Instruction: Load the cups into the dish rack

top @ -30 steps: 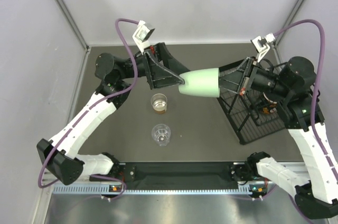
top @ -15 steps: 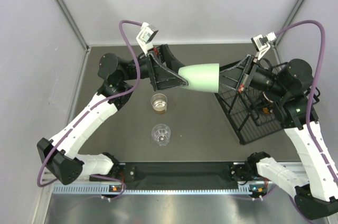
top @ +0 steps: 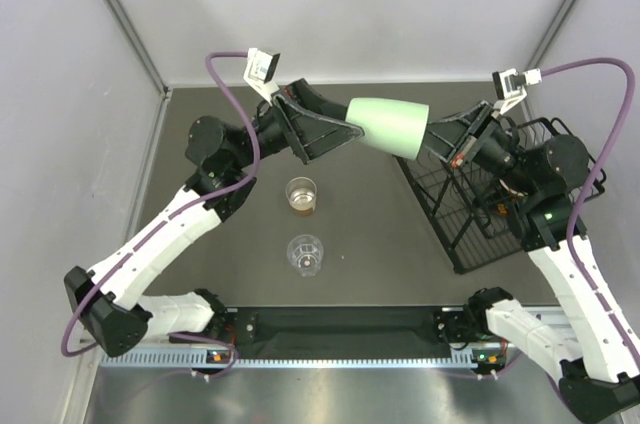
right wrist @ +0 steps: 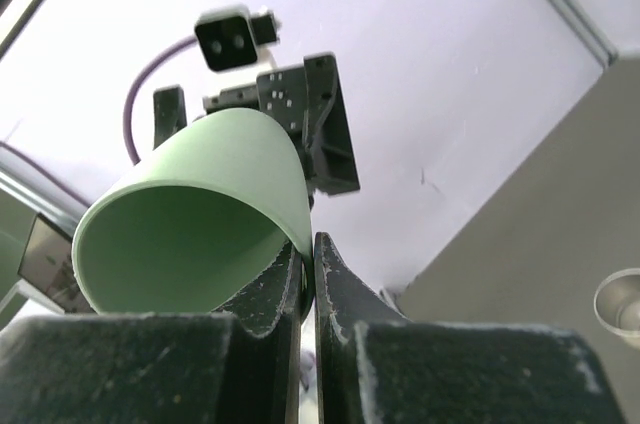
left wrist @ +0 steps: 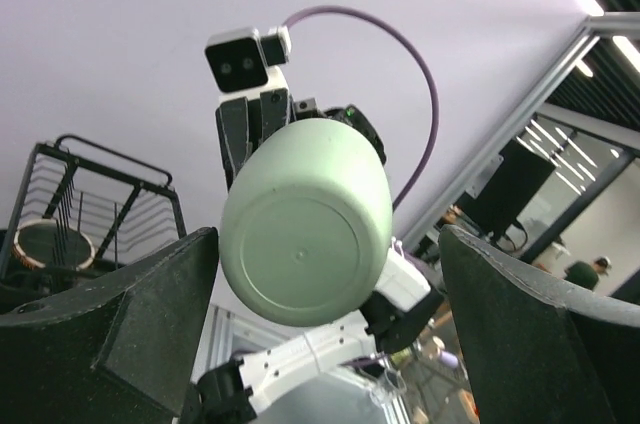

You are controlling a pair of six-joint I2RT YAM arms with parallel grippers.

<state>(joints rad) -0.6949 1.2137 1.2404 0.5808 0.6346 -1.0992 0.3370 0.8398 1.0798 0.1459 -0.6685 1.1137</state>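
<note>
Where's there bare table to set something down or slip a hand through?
Widest bare table: between the dish rack and the pair amber glass, ribbed cup. A narrower patch lies left of that pair, bordered by the left arm. Crowded: the far middle, where the left claw and right claw meet at the green tumbler overhead.

Tumbler (top: 390, 126): plain mint green.
Rack (top: 470, 234): black wire grid.
Glass (top: 301, 195): clear, amber tint at the bottom.
Ribbed cup (top: 305, 254): clear, colourless.
Table (top: 380, 244): dark grey, unpatterned.
Cables (top: 228, 54): purple.
Arms (top: 170, 224): white links, black joints.
</note>
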